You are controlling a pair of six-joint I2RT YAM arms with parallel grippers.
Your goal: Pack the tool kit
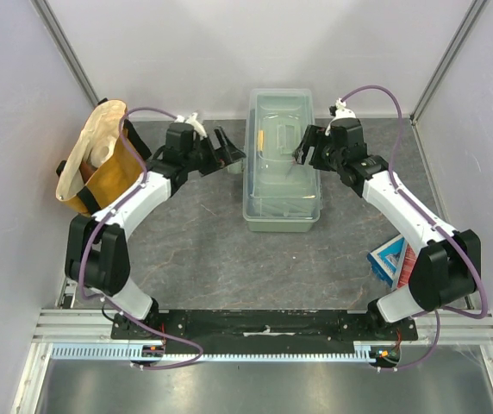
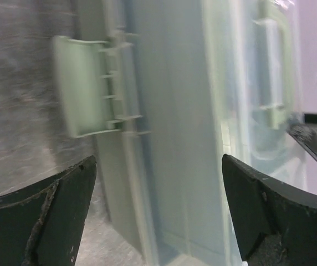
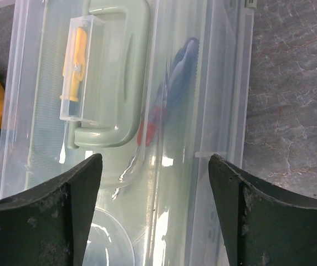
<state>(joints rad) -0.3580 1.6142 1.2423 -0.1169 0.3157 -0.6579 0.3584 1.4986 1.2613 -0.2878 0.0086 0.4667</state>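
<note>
The tool kit's pale-green translucent toolbox (image 1: 259, 194) stands at the table's back centre with its clear lid down. The left wrist view shows the box's side wall (image 2: 175, 138) and a pale-green latch (image 2: 86, 86) sticking out from it. My left gripper (image 1: 229, 148) (image 2: 158, 210) is open just left of the box, nothing between its fingers. My right gripper (image 1: 303, 151) (image 3: 156, 210) hangs open over the lid's right part. Through the lid I see the green handle (image 3: 119, 72), a yellow tool in a clear case (image 3: 78, 66) and a blue-and-red handled tool (image 3: 169, 88).
A mustard-yellow cloth bag (image 1: 100, 164) lies at the left, close behind my left arm. Flat blue-and-red packets (image 1: 391, 257) lie at the right by my right arm's base. Grey walls close off the back and both sides.
</note>
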